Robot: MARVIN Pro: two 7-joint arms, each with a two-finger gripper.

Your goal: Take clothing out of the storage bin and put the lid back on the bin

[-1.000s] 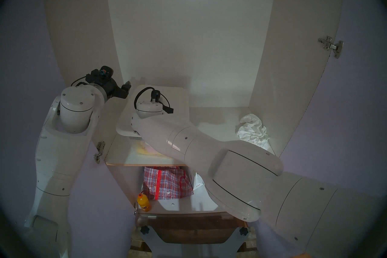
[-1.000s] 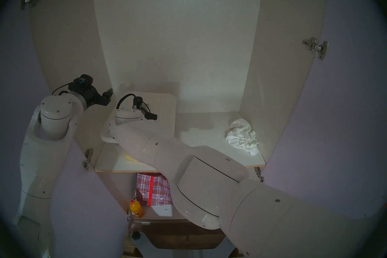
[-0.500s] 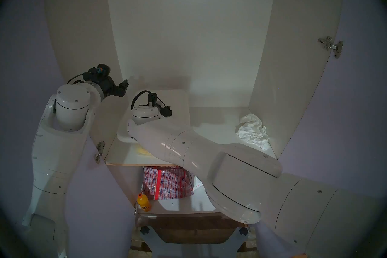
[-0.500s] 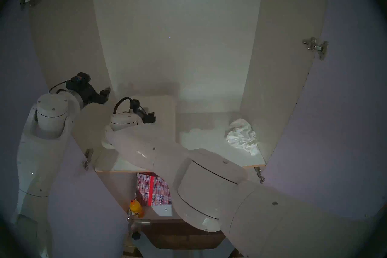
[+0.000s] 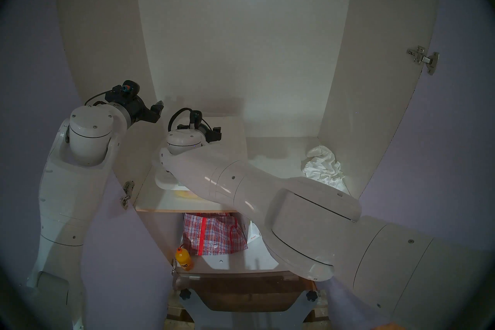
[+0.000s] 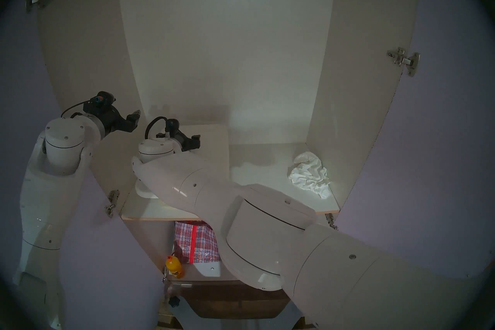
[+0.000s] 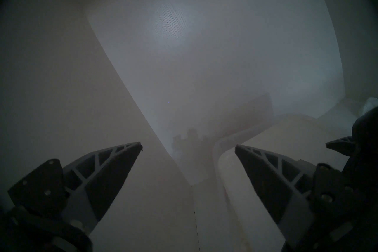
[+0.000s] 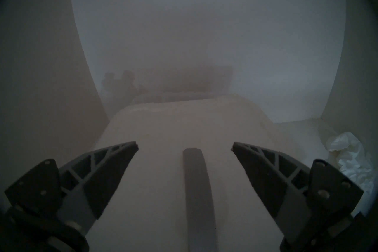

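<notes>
1. The right gripper (image 8: pixel 185 146) hangs just above the lid (image 8: pixel 159 163). Its jaws are wide open and hold nothing.
2. The lid's grey handle (image 8: pixel 197 194) shows between the two open fingers.
3. The lid (image 5: pixel 233 134) lies flat on top of the storage bin (image 5: pixel 184 191), on the left side of the cupboard shelf (image 5: pixel 278 168). Only a bit of the bin shows under the arm.
4. The white clothing (image 5: pixel 322 167) lies crumpled on the same shelf, far over by the right wall, well apart from the bin.
5. The left gripper (image 7: pixel 188 146) is up by the left wall. Its jaws are wide open and empty too.
6. On the shelf below sit a red checked bag (image 5: pixel 214 234) and an orange bottle (image 5: pixel 184 259).
</notes>
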